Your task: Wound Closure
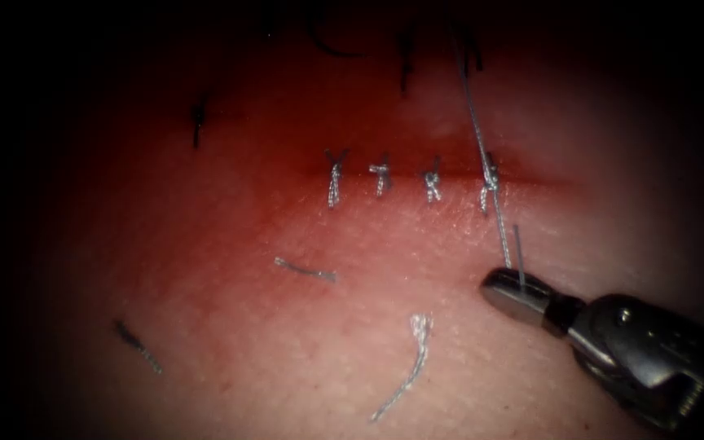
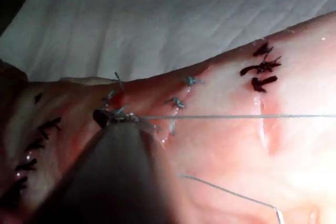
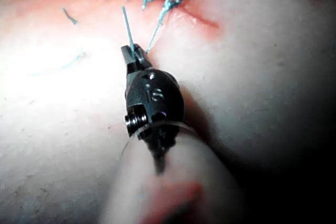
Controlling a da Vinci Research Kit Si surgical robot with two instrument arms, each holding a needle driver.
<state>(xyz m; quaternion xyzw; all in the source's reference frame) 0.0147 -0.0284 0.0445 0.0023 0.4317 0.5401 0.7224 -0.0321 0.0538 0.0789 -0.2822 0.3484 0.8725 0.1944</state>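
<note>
We see the tissue (image 1: 303, 342) spread wide under the light, pink and moist, with red fluid (image 1: 287, 167) pooled along the cut (image 1: 531, 178), which runs left to right across the far half of the scene. Four knotted stitches (image 1: 381, 175) cross the cut side by side; the rightmost knot (image 1: 489, 186) carries the working thread (image 1: 495, 220).

The right hand (image 1: 508, 293) comes in from the near right and rests just above the tissue on the near side of the cut. Its jaws are pressed together, pinching the thread close to its free end, so that a short tail stands up just beside the jaws. From the jaws the thread runs taut to the rightmost knot and on, far and slightly left, into the dark.

In the left wrist view we see the left hand (image 2: 113, 117) at the line of stitches, with a taut strand of thread passing its tip; we cannot tell how its jaws stand.

Several cut ends of thread (image 1: 405, 371) lie loose on the near tissue. We cannot make out the needle.
</note>
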